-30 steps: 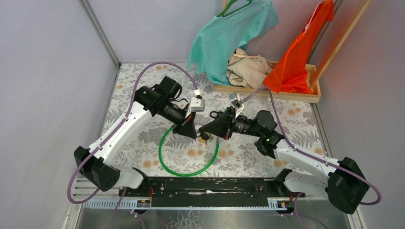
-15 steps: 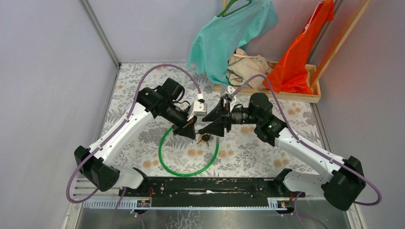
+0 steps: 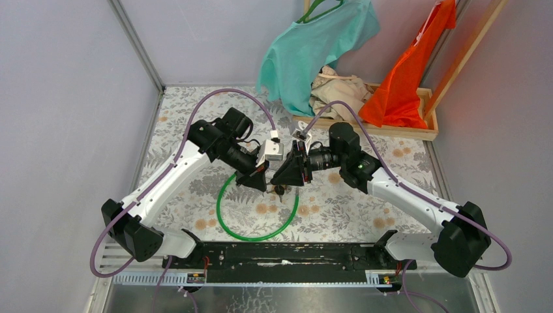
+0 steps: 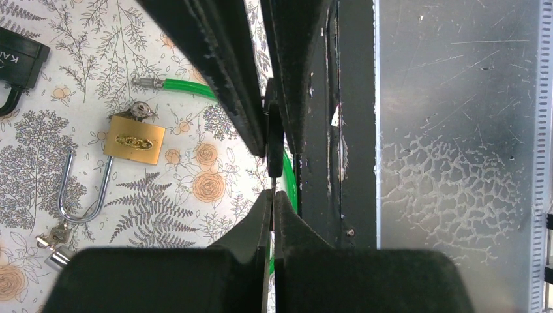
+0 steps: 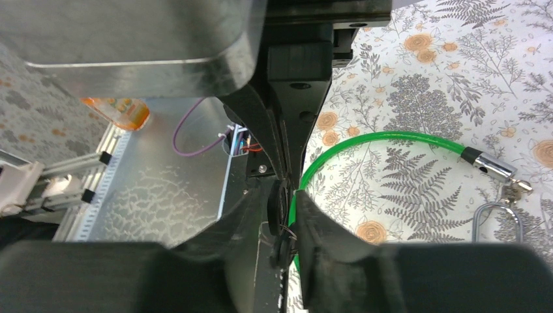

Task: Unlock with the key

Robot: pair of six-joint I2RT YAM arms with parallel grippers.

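Note:
My left gripper (image 4: 273, 193) is shut on the thin blade of a key, whose black head (image 4: 275, 140) sticks out past its fingertips. My right gripper (image 5: 282, 195) meets it head-on, its jaws closing in around the black key heads (image 5: 279, 214). In the top view both grippers, left (image 3: 261, 184) and right (image 3: 285, 181), touch noses over the key (image 3: 279, 190), above the green cable loop (image 3: 257, 215). A brass padlock (image 4: 134, 140) lies flat on the floral cloth, with a long silver shackle (image 4: 85, 199) curving from it.
A black padlock (image 4: 19, 59) lies at the far corner of the left wrist view. The green cable's metal end (image 5: 489, 166) rests near the brass lock. A wooden tray (image 3: 365, 127) with clothes stands at the back right. The black base rail (image 3: 287, 254) runs along the near edge.
My right gripper opened and is now closing around the key heads. The left gripper kept its hold and barely moved.

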